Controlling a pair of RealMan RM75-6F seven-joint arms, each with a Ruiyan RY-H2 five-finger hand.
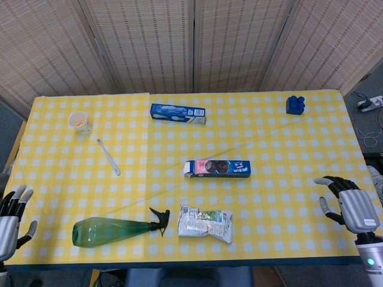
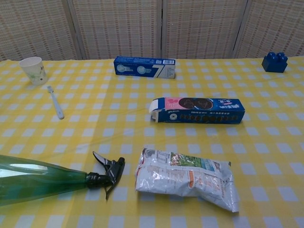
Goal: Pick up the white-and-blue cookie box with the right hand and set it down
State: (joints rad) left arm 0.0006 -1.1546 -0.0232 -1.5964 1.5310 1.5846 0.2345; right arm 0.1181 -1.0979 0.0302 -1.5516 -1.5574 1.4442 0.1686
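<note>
Both hands empty at the near corners; cookie box untouched at mid-tabletop.

Head view: the white-and-blue cookie box (image 1: 217,168) lies flat near the middle of the yellow-checked tabletop (image 1: 287,143), long side across. The right hand (image 1: 349,204) sits well to the right of the box at the near right corner, fingers (image 1: 326,180) spread apart, holding and touching nothing. The left hand (image 1: 12,213) sits far left of the box at the near left edge, fingers apart, likewise empty. A blue box (image 1: 178,113) lies behind the cookie box; a foil snack bag (image 1: 205,223) lies just in front of it, with a green spray bottle (image 1: 116,230) to the bag's left.
Chest view: neither hand shows. The cookie box (image 2: 197,110) rests flat, apart from the snack bag (image 2: 186,178) in front.
</note>
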